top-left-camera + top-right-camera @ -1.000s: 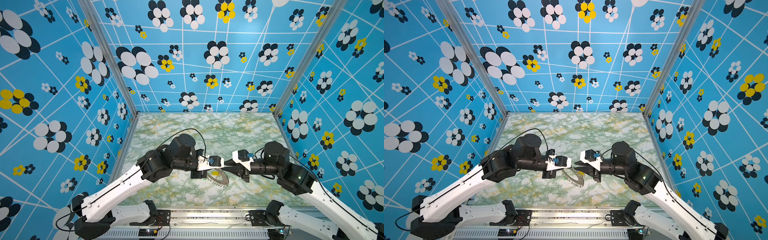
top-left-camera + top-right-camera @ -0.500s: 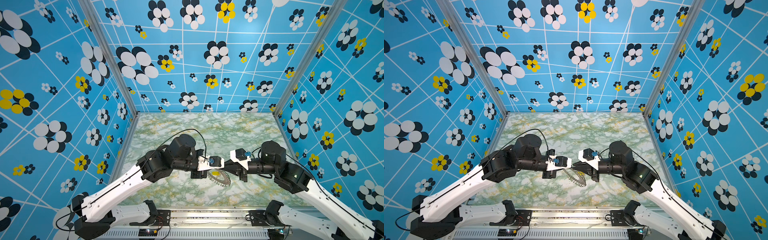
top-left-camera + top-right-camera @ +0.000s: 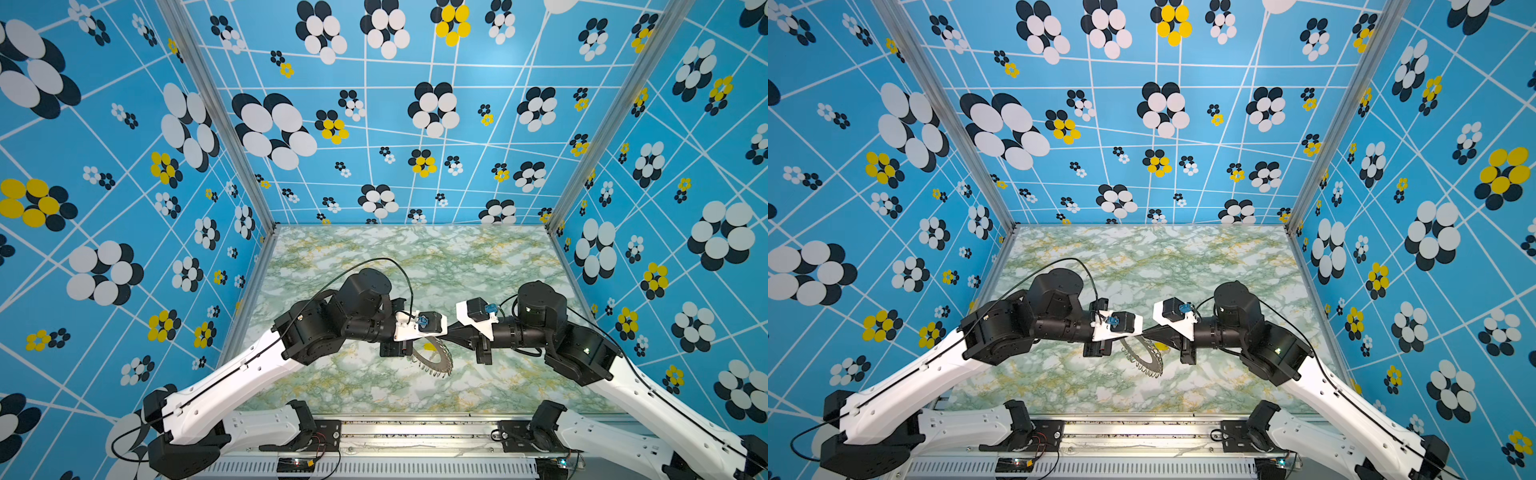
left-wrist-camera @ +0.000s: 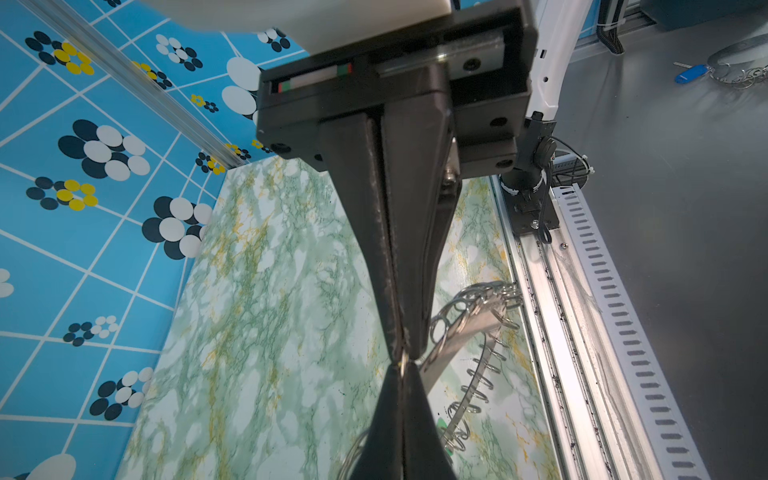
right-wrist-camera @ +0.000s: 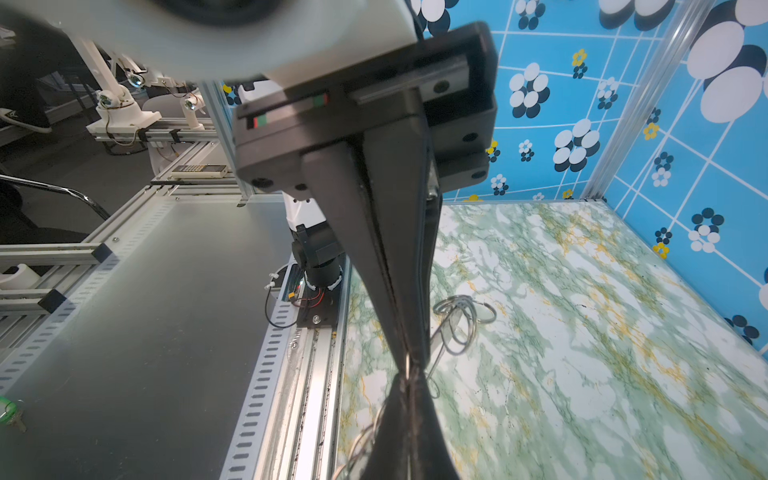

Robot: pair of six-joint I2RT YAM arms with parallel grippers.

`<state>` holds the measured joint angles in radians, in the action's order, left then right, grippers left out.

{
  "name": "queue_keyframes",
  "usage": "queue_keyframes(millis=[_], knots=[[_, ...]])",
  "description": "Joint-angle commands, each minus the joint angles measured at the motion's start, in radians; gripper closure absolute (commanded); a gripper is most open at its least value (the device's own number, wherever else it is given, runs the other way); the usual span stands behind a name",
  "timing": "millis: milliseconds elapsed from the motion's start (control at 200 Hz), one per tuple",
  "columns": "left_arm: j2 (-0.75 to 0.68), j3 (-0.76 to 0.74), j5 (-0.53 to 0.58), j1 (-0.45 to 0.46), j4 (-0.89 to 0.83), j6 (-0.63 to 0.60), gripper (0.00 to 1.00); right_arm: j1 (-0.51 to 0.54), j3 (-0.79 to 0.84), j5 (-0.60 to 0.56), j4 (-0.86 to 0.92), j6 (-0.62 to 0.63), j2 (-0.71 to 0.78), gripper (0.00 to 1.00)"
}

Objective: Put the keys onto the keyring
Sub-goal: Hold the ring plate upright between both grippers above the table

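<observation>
Marbled tabletop (image 3: 374,257); keyring (image 3: 434,360) below both pincers' meeting tips.

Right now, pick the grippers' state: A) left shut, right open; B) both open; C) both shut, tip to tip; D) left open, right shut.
C: the left wrist view shows the left gripper and right gripper shut, tips meeting at a loop of the keyring.

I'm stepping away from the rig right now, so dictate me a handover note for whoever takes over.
Left gripper: shut on a rim loop of the keyring, holding it tilted.
Right gripper: shut on a wire loop, tip to tip with the left.
Yellow key tag: at the ring's far edge; green one barely visible.
Done: neither key visibly attached. Left: thread both.
</observation>
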<state>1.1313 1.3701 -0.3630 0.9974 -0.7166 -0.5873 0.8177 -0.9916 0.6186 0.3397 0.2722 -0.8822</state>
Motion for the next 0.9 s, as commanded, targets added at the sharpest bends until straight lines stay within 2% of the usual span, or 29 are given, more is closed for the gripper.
queue_keyframes(millis=[0, 195, 300, 710, 895], knots=[[-0.008, 0.046, -0.044, 0.023, 0.065, -0.007, 1.00, 0.009, 0.002, -0.042, -0.019, -0.035, -0.017, 1.00], [-0.015, 0.034, -0.034, 0.024, 0.081, 0.001, 1.00, 0.009, 0.068, -0.130, -0.181, -0.144, 0.044, 1.00], [-0.022, 0.023, -0.036, 0.023, 0.094, 0.006, 1.00, 0.007, 0.087, -0.141, -0.237, -0.189, 0.062, 1.00], [-0.047, -0.008, -0.017, 0.024, 0.128, 0.019, 1.00, 0.005, 0.060, -0.111, -0.251, -0.220, 0.065, 1.00], [-0.055, -0.015, -0.005, 0.024, 0.134, 0.023, 0.89, 0.004, 0.049, -0.113, -0.242, -0.213, 0.069, 1.00]])
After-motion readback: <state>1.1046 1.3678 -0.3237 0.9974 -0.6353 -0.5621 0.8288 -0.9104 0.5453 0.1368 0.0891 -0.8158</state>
